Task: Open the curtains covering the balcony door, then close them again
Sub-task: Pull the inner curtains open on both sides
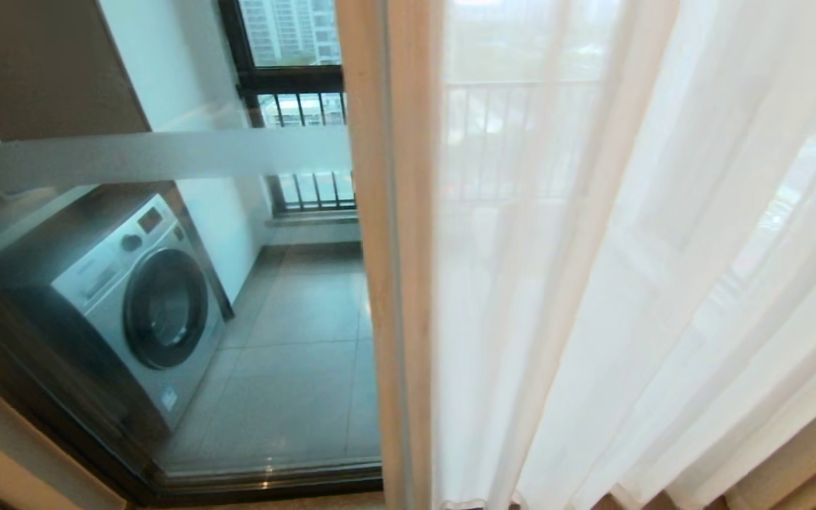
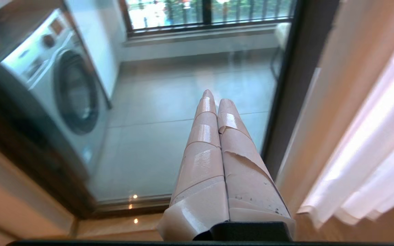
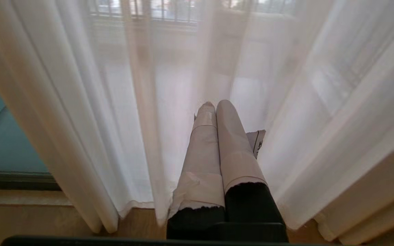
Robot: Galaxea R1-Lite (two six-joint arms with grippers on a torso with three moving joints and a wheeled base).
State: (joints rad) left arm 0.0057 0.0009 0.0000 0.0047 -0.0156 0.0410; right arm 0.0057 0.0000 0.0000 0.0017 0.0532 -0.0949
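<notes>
Showing only in the wrist views: left gripper [image 2: 214,97] clenched on nothing, tape-wrapped fingers [image 2: 200,164] pressed together and pointing at bare glass; right gripper [image 3: 214,106] likewise clenched and empty, pointing into the fabric — perhaps just brushing a fold. Hanging on the right in the head view: the curtains [image 1: 613,283], long folds running top to floor, pale edge falling beside the uncovered pane. Standing behind: the balcony door [image 1: 167,156], frosted band crossing level. Sitting farther out, left: a washing machine [image 1: 146,304] — then railing windows [image 1: 295,85].
</notes>
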